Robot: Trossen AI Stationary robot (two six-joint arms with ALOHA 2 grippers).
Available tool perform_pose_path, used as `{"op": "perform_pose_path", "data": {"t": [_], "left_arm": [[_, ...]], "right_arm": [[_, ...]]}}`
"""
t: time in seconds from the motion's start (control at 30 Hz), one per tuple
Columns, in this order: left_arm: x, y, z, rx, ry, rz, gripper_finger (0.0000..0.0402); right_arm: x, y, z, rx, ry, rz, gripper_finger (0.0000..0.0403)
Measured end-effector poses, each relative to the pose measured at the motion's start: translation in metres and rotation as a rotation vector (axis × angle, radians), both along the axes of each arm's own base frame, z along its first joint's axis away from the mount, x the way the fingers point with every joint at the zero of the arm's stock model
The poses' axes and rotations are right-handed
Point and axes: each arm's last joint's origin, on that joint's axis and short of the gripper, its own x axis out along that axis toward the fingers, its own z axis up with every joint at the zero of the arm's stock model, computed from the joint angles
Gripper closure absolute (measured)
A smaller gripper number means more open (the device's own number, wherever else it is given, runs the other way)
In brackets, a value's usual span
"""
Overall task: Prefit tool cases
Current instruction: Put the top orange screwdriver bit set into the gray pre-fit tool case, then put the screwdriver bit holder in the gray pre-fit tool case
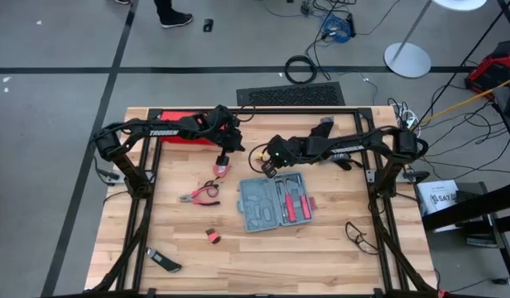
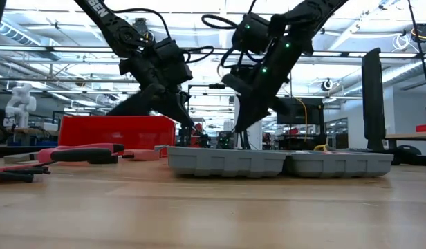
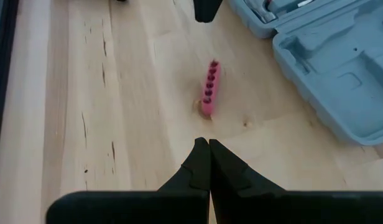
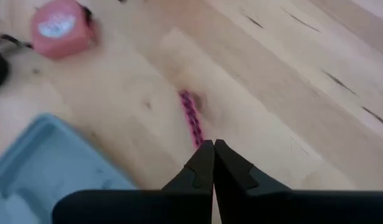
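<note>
We see tool case (image 1: 275,203) lying open flat on desk (image 1: 321,257), long axis left-right; both claws, left claw (image 1: 223,157) and right claw (image 1: 270,171), closed, empty.

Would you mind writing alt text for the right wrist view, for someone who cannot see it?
The right gripper, fingers shut and empty, points down at a light wooden table just short of a small pink bit holder lying flat. A corner of the open blue-grey tool case shows to one side, with a round red tape measure farther off.
</note>
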Motion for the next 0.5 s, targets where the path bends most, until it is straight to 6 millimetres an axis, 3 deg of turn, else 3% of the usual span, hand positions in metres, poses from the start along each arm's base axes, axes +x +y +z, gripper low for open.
{"op": "perform_pose_path", "data": {"t": [0.17,0.5], "left_arm": [[0.001,0.000,0.001,0.004,-0.007,0.000,0.0401],[0.003,0.002,0.003,0.024,-0.040,0.000,0.0401]], "right_arm": [[0.000,0.004,0.004,-0.059,0.003,-0.001,0.0400],[0.017,-0.008,-0.029,-0.081,0.007,0.055,0.0402]]}}
